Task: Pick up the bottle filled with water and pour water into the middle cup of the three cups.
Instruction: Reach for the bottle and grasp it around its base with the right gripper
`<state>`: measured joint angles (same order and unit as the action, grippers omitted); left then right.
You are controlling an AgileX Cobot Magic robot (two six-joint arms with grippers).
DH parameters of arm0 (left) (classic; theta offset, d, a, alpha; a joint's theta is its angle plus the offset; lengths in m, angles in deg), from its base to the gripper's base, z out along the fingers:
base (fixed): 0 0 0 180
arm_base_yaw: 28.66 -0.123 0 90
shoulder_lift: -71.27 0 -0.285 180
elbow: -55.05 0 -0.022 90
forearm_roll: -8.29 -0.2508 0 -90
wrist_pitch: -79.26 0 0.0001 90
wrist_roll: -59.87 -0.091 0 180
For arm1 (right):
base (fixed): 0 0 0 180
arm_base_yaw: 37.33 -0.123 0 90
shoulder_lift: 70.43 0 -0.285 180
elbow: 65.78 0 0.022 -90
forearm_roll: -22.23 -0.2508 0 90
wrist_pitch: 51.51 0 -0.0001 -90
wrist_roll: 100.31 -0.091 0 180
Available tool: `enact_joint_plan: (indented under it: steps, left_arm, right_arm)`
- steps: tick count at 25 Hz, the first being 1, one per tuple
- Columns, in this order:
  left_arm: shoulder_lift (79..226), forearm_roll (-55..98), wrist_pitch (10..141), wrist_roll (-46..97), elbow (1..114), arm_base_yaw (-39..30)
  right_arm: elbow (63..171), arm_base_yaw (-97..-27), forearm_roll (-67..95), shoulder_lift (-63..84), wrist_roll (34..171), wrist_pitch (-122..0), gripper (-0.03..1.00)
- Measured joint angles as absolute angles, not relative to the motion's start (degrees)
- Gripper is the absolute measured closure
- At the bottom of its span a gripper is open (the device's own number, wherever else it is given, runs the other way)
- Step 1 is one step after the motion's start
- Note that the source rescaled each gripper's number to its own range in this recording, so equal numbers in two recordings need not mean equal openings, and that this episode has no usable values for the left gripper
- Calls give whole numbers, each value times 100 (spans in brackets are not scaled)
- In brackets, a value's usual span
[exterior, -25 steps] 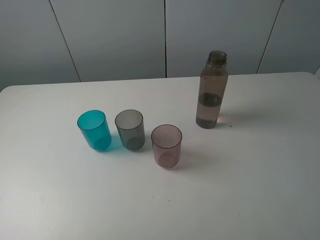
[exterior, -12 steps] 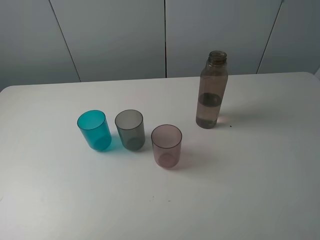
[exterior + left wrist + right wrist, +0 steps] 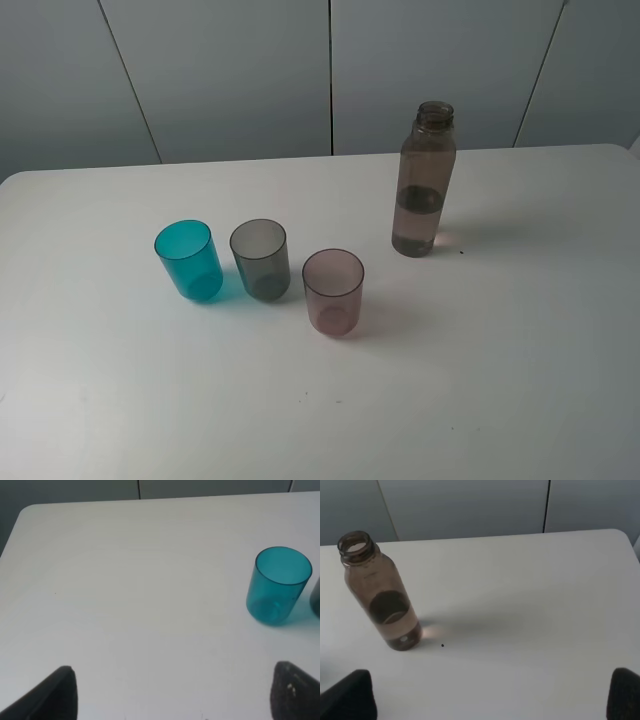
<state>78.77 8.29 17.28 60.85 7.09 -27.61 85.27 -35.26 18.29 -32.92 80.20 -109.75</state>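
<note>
Jaws spread wide and empty on both arms: the left gripper (image 3: pixel 172 695) hangs over the white table (image 3: pixel 125 580), and the right gripper (image 3: pixel 485 695) faces the tall smoky-brown translucent plastic bottle (image 3: pixel 380 600). The bottle stands upright, uncapped, part-full and ungrasped, well right of and behind the small smoky-grey translucent plastic tumbler (image 3: pixel 261 260), which appears empty. The teal-blue plastic tumbler (image 3: pixel 190 262) sits just left of the grey one, the pinkish-mauve plastic tumbler (image 3: pixel 333 292) near its right. Grasp, lift and pour all seem to lie ahead. No label or writing shows.

Left gripper (image 3: pixel 175 694), jaws spread wide, right gripper (image 3: pixel 490 695) likewise — only dark tips showing
</note>
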Motion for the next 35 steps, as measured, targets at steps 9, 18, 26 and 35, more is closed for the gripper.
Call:
enact_joint_plan:
  steps: [9,18,26,35]
  left_arm:
    - [7877,829,1728,6085,709,-2761]
    - [7877,829,1728,6085,709,-2761]
    - [7877,829,1728,6085,709,-2761]
    - [7877,829,1728,6085,709,-2761]
  right_arm:
    - [8460,-3866,1697,-2038,8020,-9848,-3]
    - [7242,-5539,1685,-1292,8020,-7618,-3]
    - [6344,-5612,1685,-226,8010,-6013,-3]
    - [6243,-5612,1685,1239,8010,-4474,-3]
